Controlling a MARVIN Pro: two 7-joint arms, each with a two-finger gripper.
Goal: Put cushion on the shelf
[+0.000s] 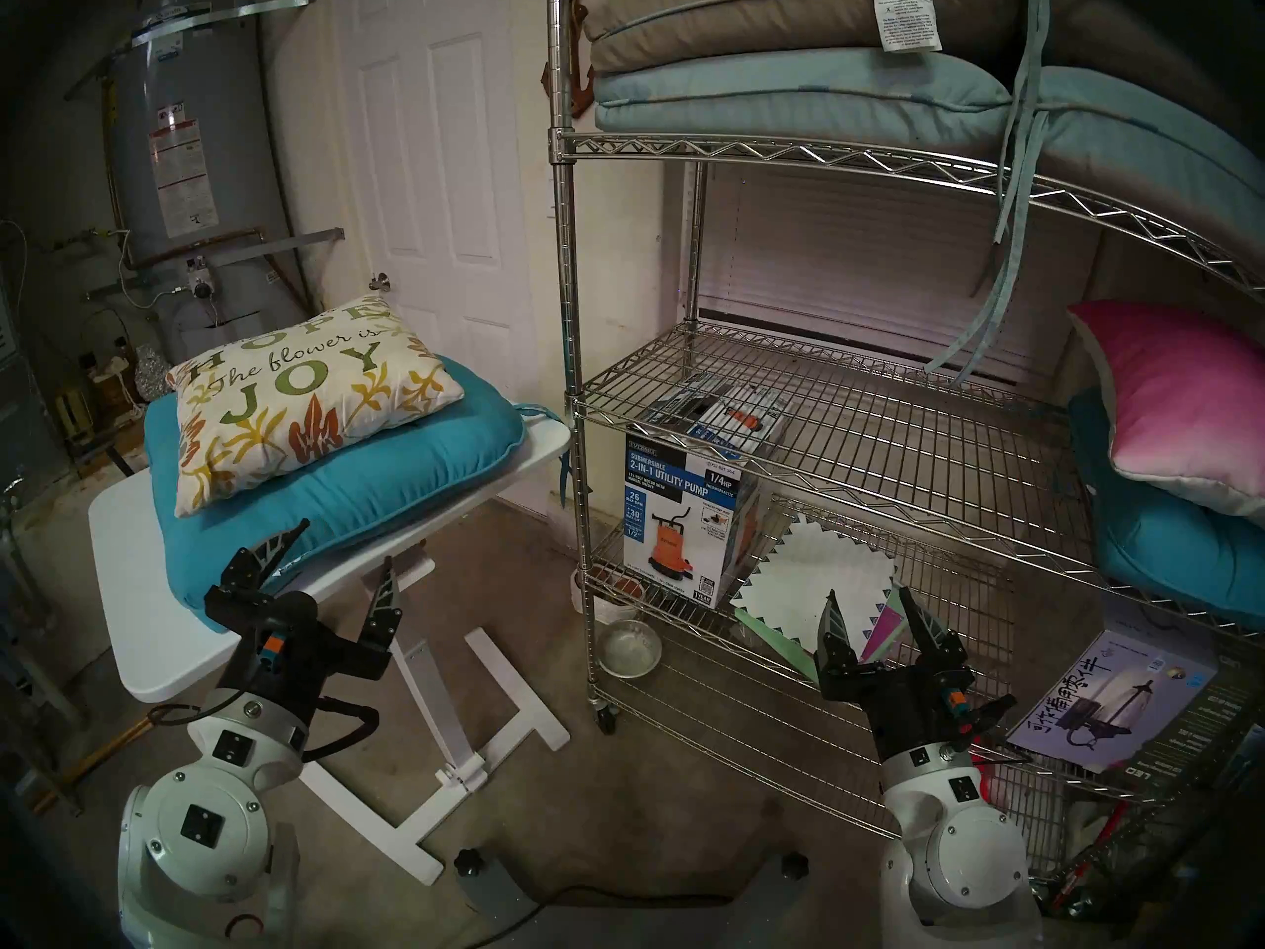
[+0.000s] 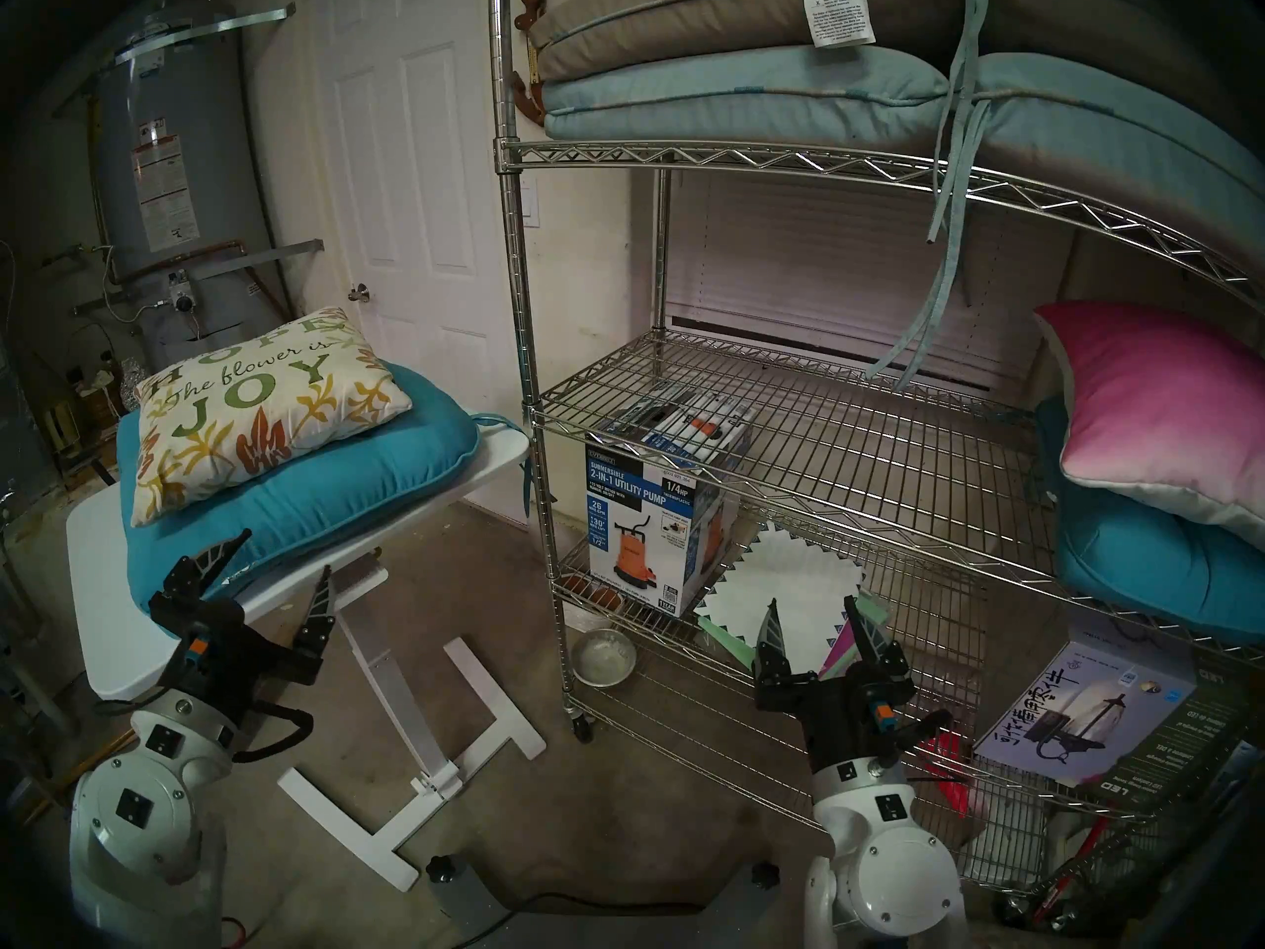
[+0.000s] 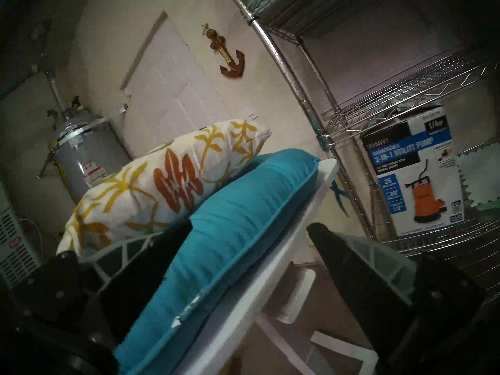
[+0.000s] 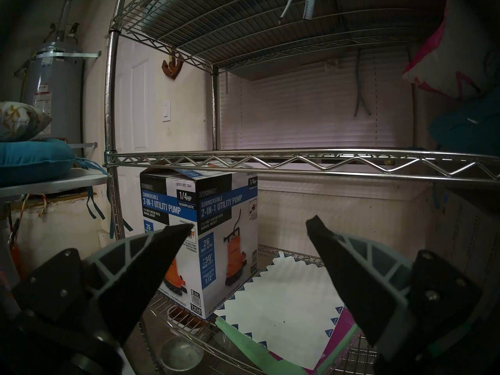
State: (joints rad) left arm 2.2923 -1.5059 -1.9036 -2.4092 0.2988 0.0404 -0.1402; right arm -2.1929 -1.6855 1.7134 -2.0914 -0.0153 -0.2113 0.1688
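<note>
One cream leaf-printed "HOPE/JOY" cushion lies on one teal seat cushion on the white tabltop, left of the chrome wire shelf. Both hands, left hand and right hand, gape empty. Only the left wrist view shows the whole brown anchor.

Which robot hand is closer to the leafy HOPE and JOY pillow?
Left. The left gripper hangs open just below the pillow, at the teal cushion's edge. The right gripper is far off, open, facing the shelf.

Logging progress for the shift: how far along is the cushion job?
Nothing done yet: the cushion lies on the teal seat cushion on the white table. In hand: the open left claw near it. Left: grasp, carry, set on the shelf. The right claw is open, empty.
</note>
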